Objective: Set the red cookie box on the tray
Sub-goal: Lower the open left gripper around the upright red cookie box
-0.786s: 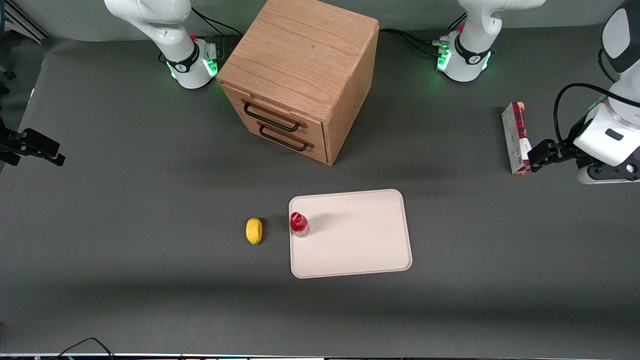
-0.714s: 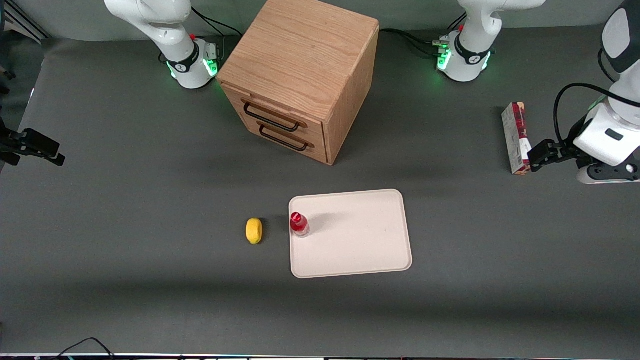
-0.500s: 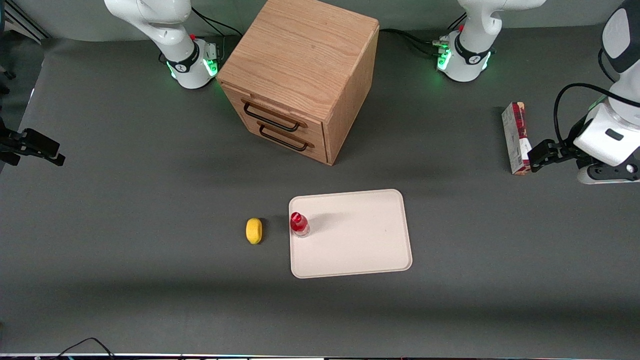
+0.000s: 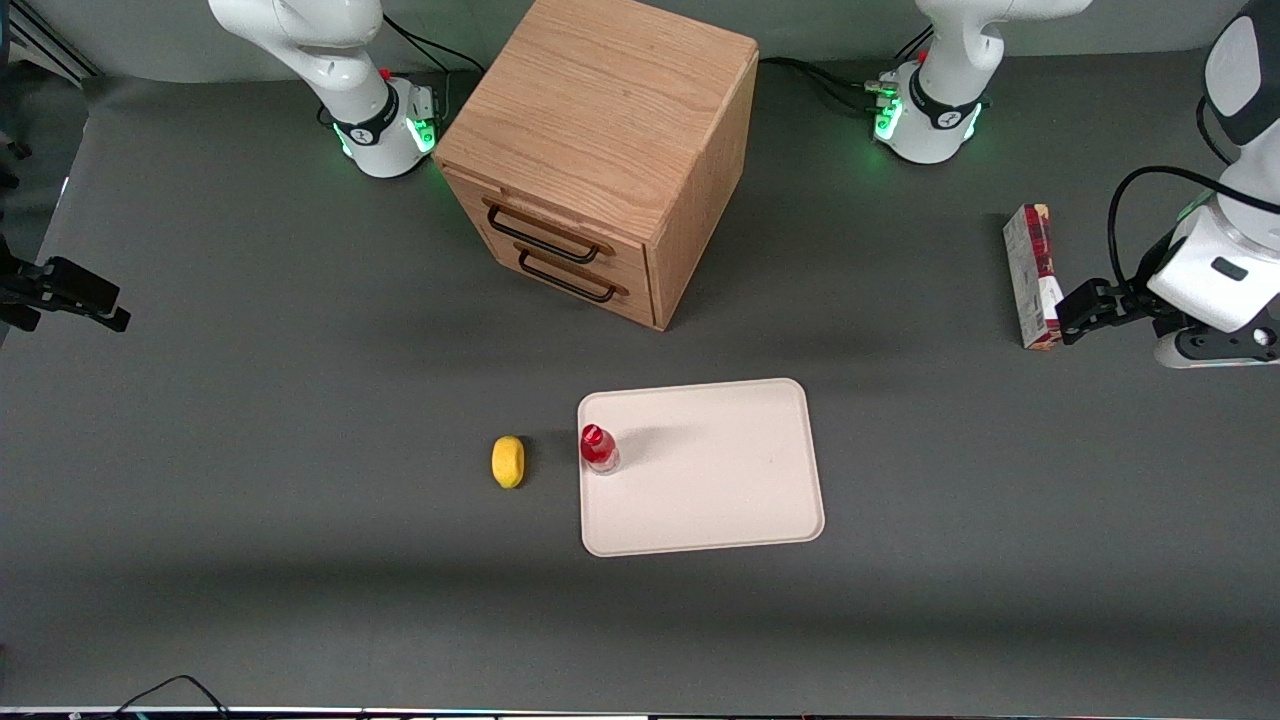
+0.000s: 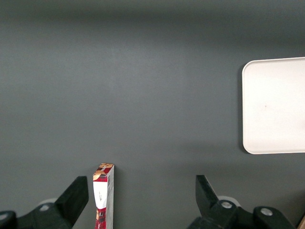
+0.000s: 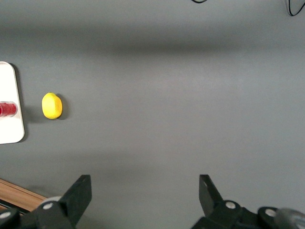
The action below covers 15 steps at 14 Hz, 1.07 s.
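Both fingers of our gripper stood spread wide, high over the table. We held nothing; the red cookie box lay between them, well apart from the tray.

No text, brand, number or sign can be read anywhere. Print is carried on the red cookie box, dark red with a white patch, but no letters can be made out on it in the front view or in the left wrist view. A small dark mark is seen on each arm base, too small to be read. The gripper, with its fingers spread apart, is held high above the box and bears no legible label.
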Each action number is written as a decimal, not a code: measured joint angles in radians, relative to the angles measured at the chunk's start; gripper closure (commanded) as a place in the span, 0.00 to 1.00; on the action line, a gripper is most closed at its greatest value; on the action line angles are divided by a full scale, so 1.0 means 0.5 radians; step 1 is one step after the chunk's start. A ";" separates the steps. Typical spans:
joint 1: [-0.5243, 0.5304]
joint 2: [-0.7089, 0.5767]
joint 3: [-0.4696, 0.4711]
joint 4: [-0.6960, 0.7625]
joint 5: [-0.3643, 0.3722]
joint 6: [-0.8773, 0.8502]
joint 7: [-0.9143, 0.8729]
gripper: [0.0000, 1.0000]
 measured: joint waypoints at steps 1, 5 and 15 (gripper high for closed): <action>0.000 0.000 0.000 0.000 0.000 0.000 0.000 0.00; 0.000 0.000 0.000 0.000 0.000 0.000 0.000 0.00; 0.000 0.002 0.000 -0.004 0.000 -0.104 0.001 0.00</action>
